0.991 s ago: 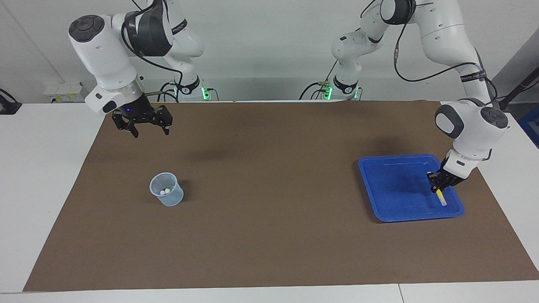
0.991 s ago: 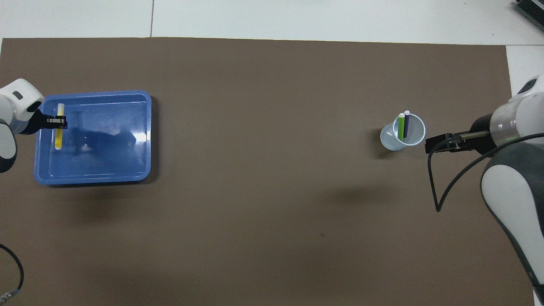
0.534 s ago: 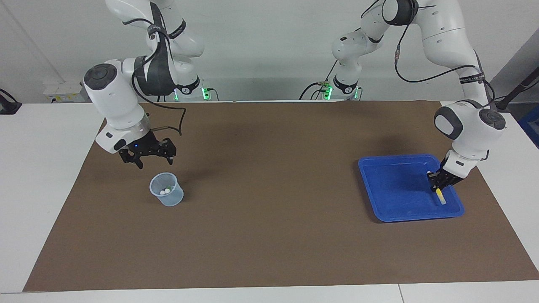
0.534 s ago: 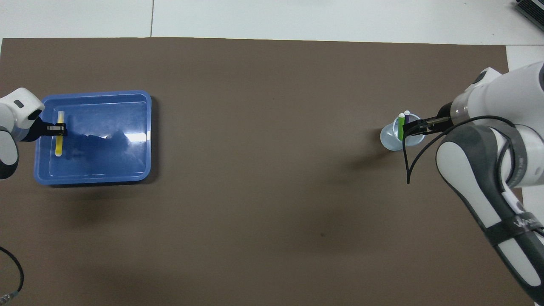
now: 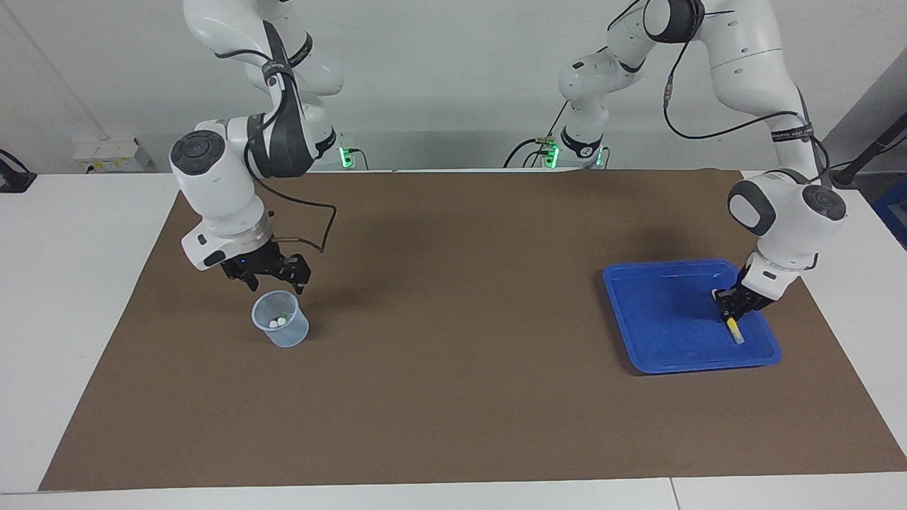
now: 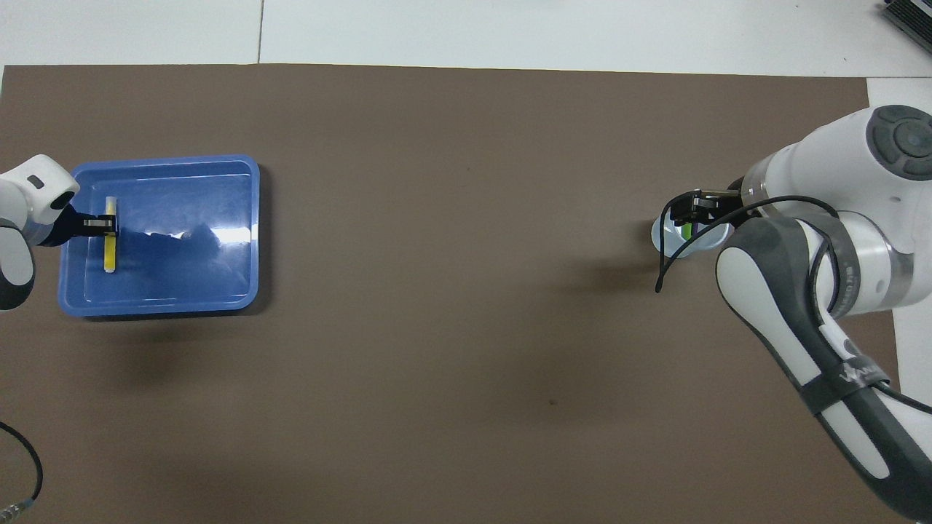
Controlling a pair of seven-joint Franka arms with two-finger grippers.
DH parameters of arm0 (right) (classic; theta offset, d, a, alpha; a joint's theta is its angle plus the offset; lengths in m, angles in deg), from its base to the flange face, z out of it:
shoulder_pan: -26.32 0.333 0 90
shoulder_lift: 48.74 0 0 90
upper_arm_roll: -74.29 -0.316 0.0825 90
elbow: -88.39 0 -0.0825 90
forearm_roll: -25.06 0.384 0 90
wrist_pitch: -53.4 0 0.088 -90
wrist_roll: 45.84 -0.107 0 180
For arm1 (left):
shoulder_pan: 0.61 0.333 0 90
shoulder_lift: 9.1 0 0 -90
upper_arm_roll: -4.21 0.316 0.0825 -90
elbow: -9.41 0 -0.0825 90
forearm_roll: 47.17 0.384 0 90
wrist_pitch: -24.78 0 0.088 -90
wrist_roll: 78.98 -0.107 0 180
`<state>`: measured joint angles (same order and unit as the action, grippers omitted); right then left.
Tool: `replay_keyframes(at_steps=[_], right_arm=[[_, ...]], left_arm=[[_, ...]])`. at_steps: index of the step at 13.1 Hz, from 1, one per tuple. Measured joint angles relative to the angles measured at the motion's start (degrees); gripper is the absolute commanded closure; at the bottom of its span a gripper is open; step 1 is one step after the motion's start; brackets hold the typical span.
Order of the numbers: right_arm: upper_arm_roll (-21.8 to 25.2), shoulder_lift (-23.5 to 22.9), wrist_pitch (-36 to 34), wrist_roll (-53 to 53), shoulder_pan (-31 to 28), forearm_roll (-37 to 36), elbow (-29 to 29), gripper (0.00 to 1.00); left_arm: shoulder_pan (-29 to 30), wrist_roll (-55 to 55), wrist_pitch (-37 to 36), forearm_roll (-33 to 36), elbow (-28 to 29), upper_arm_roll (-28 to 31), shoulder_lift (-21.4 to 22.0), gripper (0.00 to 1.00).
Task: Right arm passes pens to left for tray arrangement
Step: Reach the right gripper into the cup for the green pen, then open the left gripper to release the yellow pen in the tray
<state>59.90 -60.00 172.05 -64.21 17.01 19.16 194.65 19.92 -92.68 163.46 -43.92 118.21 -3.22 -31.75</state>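
Note:
The blue tray [image 5: 659,312] [image 6: 182,269] lies toward the left arm's end of the table. My left gripper [image 5: 732,306] [image 6: 100,224] is low inside it, opening to let go of a yellow pen [image 5: 736,331] [image 6: 109,251] that slants down to the tray floor by the rim. At the right arm's end stands a translucent cup [image 5: 282,329] [image 6: 664,236] with two whitish pen tips [image 5: 278,322] showing inside. My right gripper [image 5: 274,282] [image 6: 692,209] hangs open just over the cup's mouth. From overhead it hides most of the cup; only a sliver of the green pen [image 6: 686,231] shows, and a sliver of the purple pen too.
A brown mat [image 5: 453,368] covers the table's working area, with white tabletop around it. A loose black cable [image 6: 666,266] loops off the right arm's wrist next to the cup.
My right gripper has come down and a little across to just over the cup. The left gripper has shifted the yellow pen slightly within the tray.

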Motion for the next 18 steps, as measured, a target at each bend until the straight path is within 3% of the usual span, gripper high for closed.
replay_keyframes(at_steps=[1, 5, 9, 10, 12, 18], right_arm=[[0.0, -0.8, 0.0, -3.3, 0.5, -2.0, -0.4, 0.04], [0.0, -4.0, -0.2, -10.5, 2.4, -4.8, -2.9, 0.05], [0.1, -5.7, -0.2, -10.5, 2.3, -6.0, -5.9, 0.15], [0.1, -6.4, -0.2, -10.5, 2.3, -6.2, -6.7, 0.18], [0.0, -7.6, -0.2, -10.5, 2.3, -6.9, -7.7, 0.25], [0.0, -9.9, -0.2, -10.5, 2.4, -7.0, -9.9, 0.45]], left_arm=[[0.0, 0.0, 0.0, 0.0, 0.0, 0.0, 0.0, 0.62], [0.0, 0.0, 0.0, 0.0, 0.1, 0.0, 0.0, 0.42], [0.0, -0.4, -1.2, 0.0, -0.7, -0.4, 0.1, 0.30], [-0.1, -0.4, -1.2, 0.0, -1.1, -0.6, 0.2, 0.15], [-0.5, -0.4, -0.8, 0.0, -1.8, -1.0, 1.1, 0.05], [-0.9, 2.2, 1.5, 0.0, -2.3, -1.3, 2.0, 0.02]])
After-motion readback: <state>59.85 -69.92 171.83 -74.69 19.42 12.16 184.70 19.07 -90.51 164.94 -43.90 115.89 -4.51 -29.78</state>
